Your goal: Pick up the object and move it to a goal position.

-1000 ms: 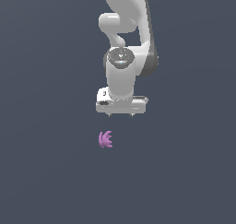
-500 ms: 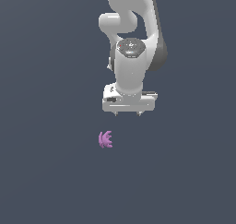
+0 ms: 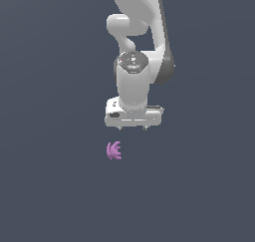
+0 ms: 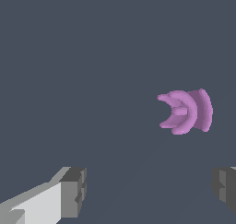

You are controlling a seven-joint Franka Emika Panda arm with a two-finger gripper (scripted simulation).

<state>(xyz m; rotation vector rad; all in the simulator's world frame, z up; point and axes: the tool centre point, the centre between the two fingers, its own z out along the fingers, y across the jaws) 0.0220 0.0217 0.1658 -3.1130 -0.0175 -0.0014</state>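
The object (image 3: 114, 150) is a tiny purple-pink piece with several curved prongs, lying on the dark grey floor. In the exterior view my white gripper (image 3: 133, 128) hangs just above it and slightly toward the exterior view's right, not touching it. Its two short fingertips point down and stand apart, so it is open with nothing between them. In the wrist view the object (image 4: 186, 111) lies ahead of the gripper (image 4: 150, 191), nearer the darker finger (image 4: 224, 187) than the pale one (image 4: 69, 191), and outside the gap.
The white arm (image 3: 137, 47) rises behind the gripper toward the top of the exterior view. A plain dark grey surface (image 3: 50, 186) surrounds the object on all sides.
The gripper has come down and closer to the object over the last second, shifting a little to the exterior view's left. The object has not moved.
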